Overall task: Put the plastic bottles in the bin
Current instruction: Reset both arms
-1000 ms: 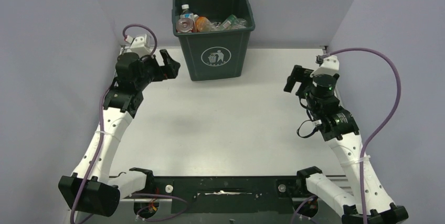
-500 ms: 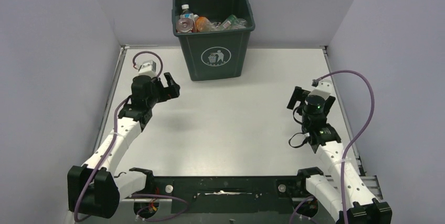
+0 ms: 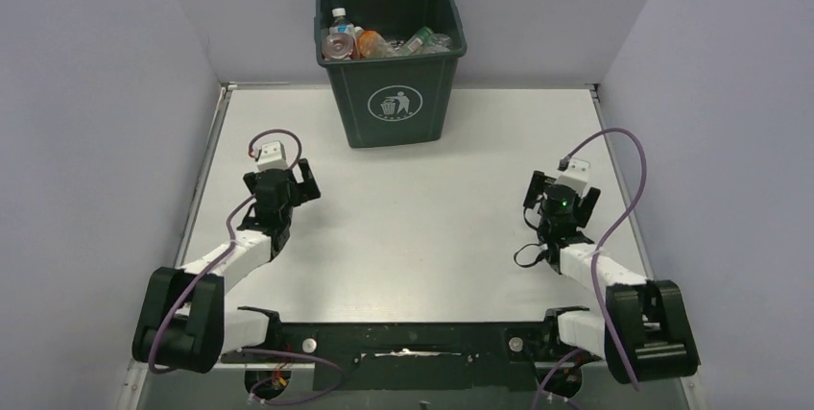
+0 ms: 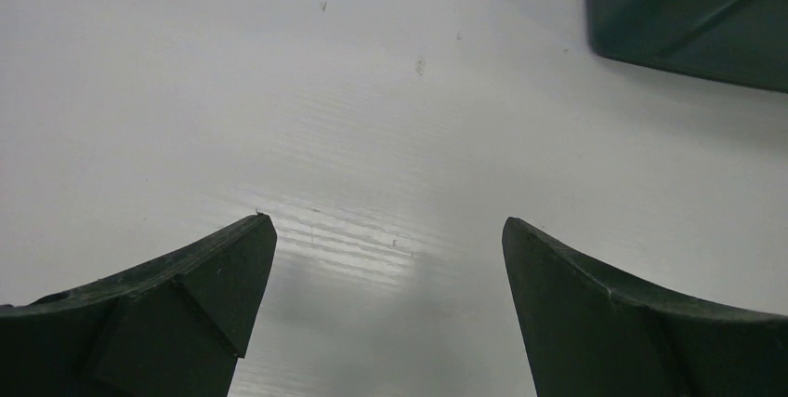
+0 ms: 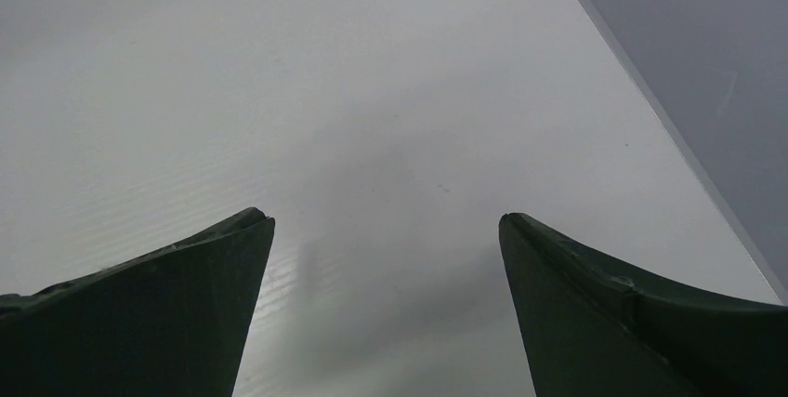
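The dark green bin point(image 3: 391, 108) stands at the back middle of the table, a white trash symbol on its front. Several plastic bottles point(image 3: 370, 42) lie inside it, with red, orange and green labels showing. My left gripper point(image 3: 305, 180) sits low over the left side of the table, open and holding nothing; in the left wrist view point(image 4: 388, 230) only bare table lies between its fingers, with the bin's lower corner point(image 4: 688, 16) at the top right. My right gripper point(image 3: 542, 187) hangs low on the right, also open and holding nothing point(image 5: 386, 225).
The white table point(image 3: 422, 208) is walled by lilac panels on the left, back and right. In the right wrist view the table's right edge point(image 5: 669, 127) meets the wall. Both arm bases sit on the black rail point(image 3: 413, 343) at the near edge.
Both arms have pulled back from beside the bin toward the near edge and folded down low over the table. Both grippers stayed open.
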Motion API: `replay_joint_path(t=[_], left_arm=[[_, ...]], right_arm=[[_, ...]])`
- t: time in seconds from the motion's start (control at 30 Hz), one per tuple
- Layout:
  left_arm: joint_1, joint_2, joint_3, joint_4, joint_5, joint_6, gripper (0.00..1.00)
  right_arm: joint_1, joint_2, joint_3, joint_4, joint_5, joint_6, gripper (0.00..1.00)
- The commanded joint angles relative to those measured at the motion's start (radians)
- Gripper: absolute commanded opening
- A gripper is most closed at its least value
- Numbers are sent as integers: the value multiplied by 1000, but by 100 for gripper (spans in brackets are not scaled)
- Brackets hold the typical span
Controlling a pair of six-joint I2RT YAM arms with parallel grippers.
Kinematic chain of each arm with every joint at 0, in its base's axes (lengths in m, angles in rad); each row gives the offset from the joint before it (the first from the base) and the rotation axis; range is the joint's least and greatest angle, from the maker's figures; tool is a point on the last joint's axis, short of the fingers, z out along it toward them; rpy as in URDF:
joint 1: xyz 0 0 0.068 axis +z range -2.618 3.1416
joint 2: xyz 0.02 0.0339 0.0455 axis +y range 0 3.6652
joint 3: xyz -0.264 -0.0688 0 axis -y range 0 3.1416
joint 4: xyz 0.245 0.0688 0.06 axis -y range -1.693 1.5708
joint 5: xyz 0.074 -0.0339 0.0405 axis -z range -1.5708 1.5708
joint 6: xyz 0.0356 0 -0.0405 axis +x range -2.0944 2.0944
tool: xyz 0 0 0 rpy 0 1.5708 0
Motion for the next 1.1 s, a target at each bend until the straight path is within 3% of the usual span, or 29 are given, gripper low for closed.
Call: replay_joint_path(t=[0.0,0.33,0.57,0.73,0.83,0.87,0.97,1.07], left_arm=[[20,130,29,201,-63,69,95],[77,244,44,380,4,171,95],[141,245,38,385,91,134,95],[133,198,-32,416,81,150,95],[119,216,-161,604,86,190,95],[114,192,-152,548,121,191,95],[102,187,-189,619,112,209,95],[100,202,-173,606,118,209,95]], right_arm=[[-40,136,62,280,27,-59,98],[-114,309,36,460,-14,-98,98],[-158,412,44,599,-28,-137,98],[-162,392,5,641,-40,-133,98],[-160,385,-23,693,-69,-150,98],[-162,383,-33,710,-77,-152,98],[-164,379,-55,754,-106,-162,98],[-163,391,-129,903,-163,-183,98]])
